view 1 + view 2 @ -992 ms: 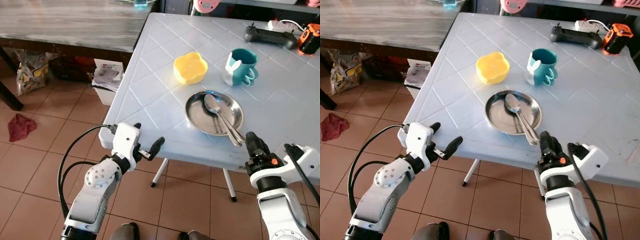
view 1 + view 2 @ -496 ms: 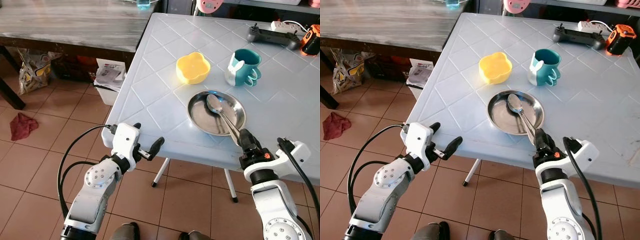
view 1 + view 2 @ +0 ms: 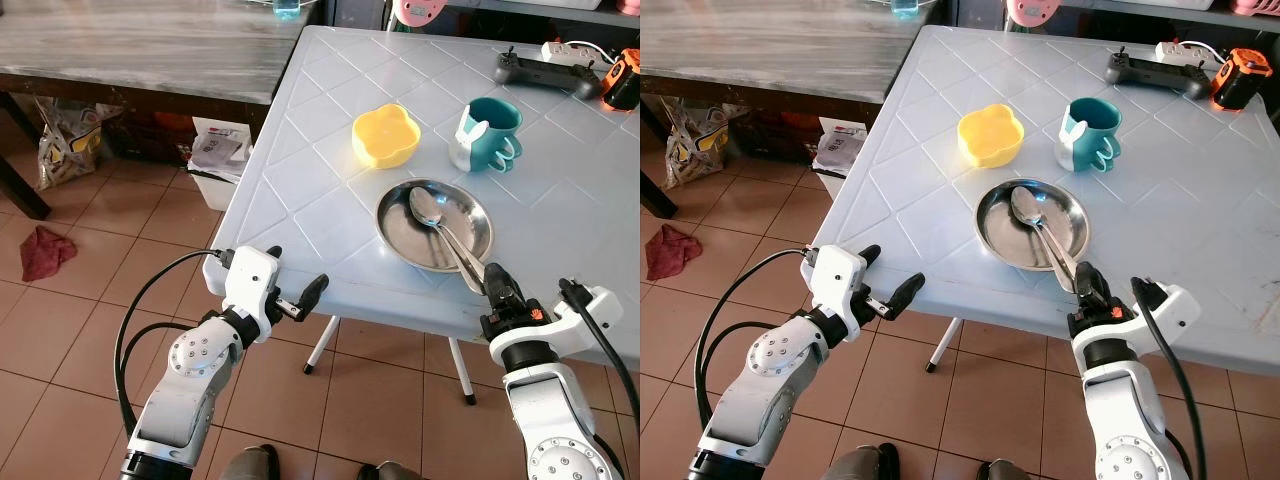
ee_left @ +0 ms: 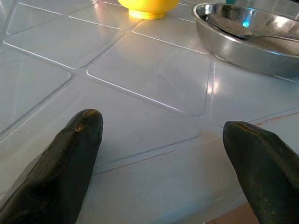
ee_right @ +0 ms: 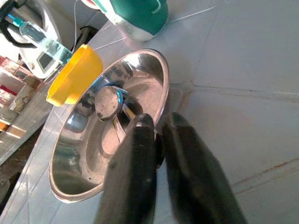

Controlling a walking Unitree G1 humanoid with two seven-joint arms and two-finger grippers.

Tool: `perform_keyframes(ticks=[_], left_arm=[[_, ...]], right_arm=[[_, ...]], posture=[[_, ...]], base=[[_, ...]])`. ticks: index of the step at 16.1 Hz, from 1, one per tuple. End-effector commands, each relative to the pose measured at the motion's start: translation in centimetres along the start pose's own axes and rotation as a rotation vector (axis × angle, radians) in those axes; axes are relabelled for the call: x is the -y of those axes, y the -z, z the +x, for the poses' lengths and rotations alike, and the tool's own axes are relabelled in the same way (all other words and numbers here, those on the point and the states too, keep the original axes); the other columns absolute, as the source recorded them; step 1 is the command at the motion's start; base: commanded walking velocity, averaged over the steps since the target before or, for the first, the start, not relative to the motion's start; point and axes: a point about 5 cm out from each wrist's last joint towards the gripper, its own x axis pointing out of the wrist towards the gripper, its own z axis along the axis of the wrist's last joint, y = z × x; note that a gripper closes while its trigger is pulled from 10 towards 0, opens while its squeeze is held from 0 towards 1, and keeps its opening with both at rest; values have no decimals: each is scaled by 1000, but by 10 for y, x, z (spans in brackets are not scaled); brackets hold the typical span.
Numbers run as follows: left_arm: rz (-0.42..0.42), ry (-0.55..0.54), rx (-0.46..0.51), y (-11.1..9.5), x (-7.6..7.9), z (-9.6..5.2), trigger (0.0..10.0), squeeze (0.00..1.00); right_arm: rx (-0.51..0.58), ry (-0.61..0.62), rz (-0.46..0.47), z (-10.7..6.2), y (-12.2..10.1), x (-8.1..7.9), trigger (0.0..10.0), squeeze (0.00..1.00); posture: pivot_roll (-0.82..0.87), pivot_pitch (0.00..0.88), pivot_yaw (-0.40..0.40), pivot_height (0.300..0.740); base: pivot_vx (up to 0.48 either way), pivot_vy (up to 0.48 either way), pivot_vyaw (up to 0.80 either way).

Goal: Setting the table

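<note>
Lying near the front edge of the pale grey diamond-patterned plastic table (image 3: 330, 200): a round shallow stainless steel plate (image 3: 400, 235) holding two metal spoons (image 3: 438, 228), bowls toward the middle, handles sticking out over the rim toward the front edge. Pinching those handle ends at the plate's near rim: the right gripper (image 3: 497, 292), black fingers (image 5: 135, 154) nearly closed around them. Standing behind the plate, toward the table's middle: a yellow flower-shaped plastic bowl (image 3: 384, 135), contents not visible, and beside it a teal ceramic mug (image 3: 487, 133). Hovering just off the table's front left corner: the left gripper (image 3: 297, 290), fingers (image 4: 70, 154) spread wide, holding nothing. Resting at the far right corner: a dark game controller (image 3: 541, 71) and an orange tape measure (image 3: 622, 80).
</note>
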Motion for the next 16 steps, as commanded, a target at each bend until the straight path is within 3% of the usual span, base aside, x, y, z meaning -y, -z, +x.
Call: perform_keyframes(ticks=[1, 6, 8, 9, 16], left_arm=[[6, 14, -19, 4, 2, -2, 10000, 0], [7, 10, -19, 4, 2, -3, 10000, 0], [8, 11, -19, 4, 2, -3, 10000, 0], [7, 11, -19, 5, 2, -2, 10000, 0], [1, -29, 35, -4, 0, 7, 10000, 0]], right_arm=[[-10, 28, 21, -2, 4, 5, 0, 0], [24, 30, -1, -2, -3, 1, 0, 0], [39, 26, -51, -3, -8, -1, 0, 0], [58, 18, -143, -5, -14, -4, 0, 0], [106, -43, -296, -14, -26, -18, 0, 0]], posture=[[64, 213, -2, 714], [65, 212, -1, 714], [65, 213, -1, 714], [61, 211, -1, 714], [41, 188, -6, 714]], base=[[0, 0, 0], [0, 0, 0], [0, 0, 0], [0, 0, 0], [0, 0, 0]])
